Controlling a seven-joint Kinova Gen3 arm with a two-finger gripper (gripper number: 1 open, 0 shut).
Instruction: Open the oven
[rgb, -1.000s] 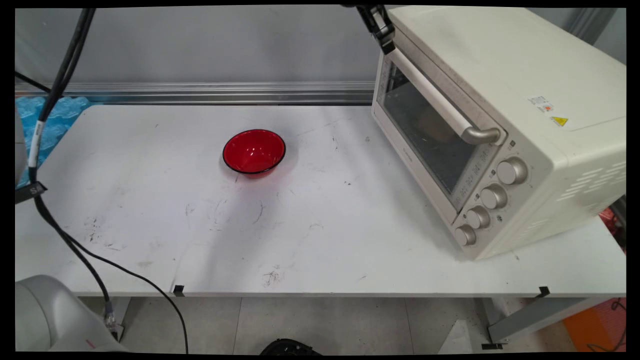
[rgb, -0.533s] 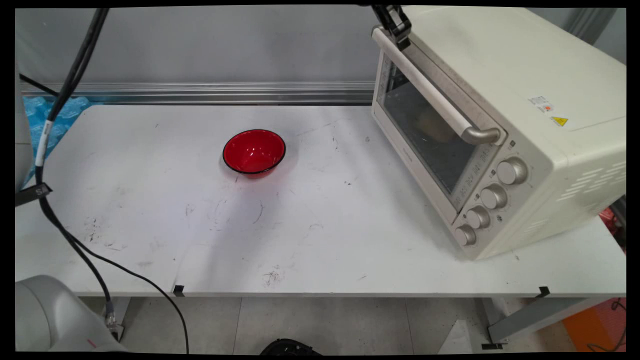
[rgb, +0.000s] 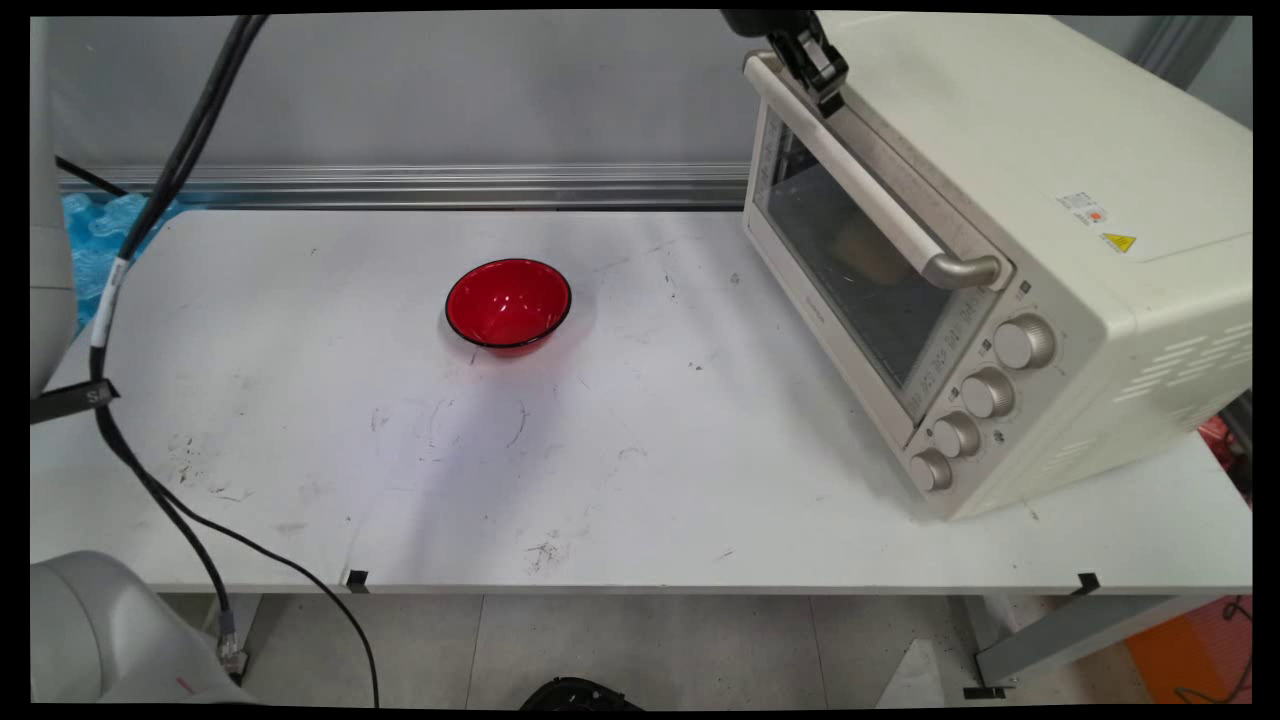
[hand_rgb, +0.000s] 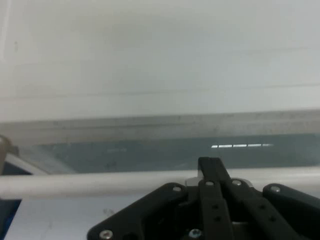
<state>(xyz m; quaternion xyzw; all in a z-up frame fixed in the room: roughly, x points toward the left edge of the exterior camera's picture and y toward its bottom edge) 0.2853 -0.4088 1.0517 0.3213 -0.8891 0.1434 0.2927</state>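
Hovering gripper at oven door handle's far end.

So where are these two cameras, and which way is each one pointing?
Main view: fixed above the table's near side, looking down across it to the wall; shows the bowl, the oven, hanging cables, and the pincer at the top edge.
Hand view: on the hand, looking along the pincer at the oven door; black linkage fills the bottom.
Shared: the oven's handle and the pincer's tip beside it.
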